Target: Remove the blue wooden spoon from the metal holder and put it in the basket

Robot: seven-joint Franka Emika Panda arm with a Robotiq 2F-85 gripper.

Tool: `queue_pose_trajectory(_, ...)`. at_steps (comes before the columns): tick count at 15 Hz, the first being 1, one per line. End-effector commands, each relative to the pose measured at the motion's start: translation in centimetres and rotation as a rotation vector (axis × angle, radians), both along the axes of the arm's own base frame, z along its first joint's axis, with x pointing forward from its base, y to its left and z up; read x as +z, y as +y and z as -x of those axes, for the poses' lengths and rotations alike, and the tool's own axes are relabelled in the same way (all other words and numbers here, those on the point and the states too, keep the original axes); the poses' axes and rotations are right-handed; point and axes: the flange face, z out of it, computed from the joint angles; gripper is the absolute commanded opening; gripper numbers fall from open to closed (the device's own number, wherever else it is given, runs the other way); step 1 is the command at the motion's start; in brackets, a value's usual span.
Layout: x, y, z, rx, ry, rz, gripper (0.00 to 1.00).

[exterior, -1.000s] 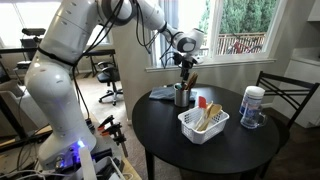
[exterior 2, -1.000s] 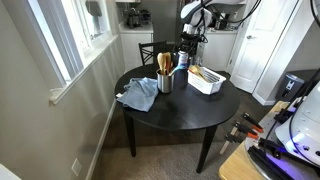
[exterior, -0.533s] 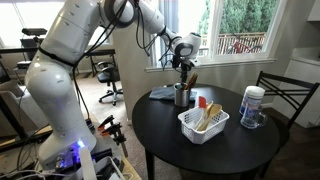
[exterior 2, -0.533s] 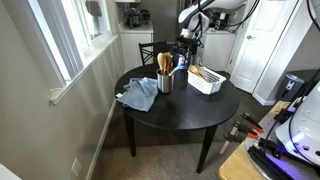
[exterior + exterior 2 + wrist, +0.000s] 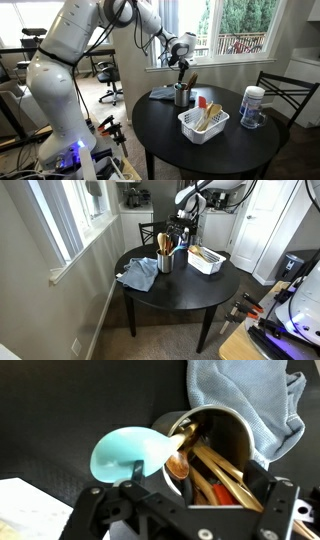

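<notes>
The spoon (image 5: pixel 128 452) is a pale turquoise blue among tan and golden-brown wooden utensils (image 5: pixel 215 465), and the metal holder (image 5: pixel 235 425) is a dull silver-grey, darker inside. The cloth (image 5: pixel 250 390) is a soft grey-blue with a fine towelling texture, and the table (image 5: pixel 190 155) is plain black. In an exterior view the basket (image 5: pixel 197 131) is white with an open lattice pattern on its sides, the canister (image 5: pixel 253 106) is white with a blue label, and the arm (image 5: pixel 60 60) is glossy white with a black gripper (image 5: pixel 183 70)
</notes>
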Motion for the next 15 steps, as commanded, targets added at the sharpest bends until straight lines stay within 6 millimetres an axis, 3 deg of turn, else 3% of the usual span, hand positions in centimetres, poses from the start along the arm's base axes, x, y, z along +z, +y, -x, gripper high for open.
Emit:
queue_pose_trajectory(1, 1.4, 0.0, 0.7, -0.045, -0.042, 0.079, 1.0)
queue_pose_trajectory(6, 2.7, -0.7, 1.0, -0.037, -0.075, 0.177, 1.0)
queue_pose_trajectory(15, 1.5, 2.1, 5.7, -0.014, 0.125, 0.237, 1.0)
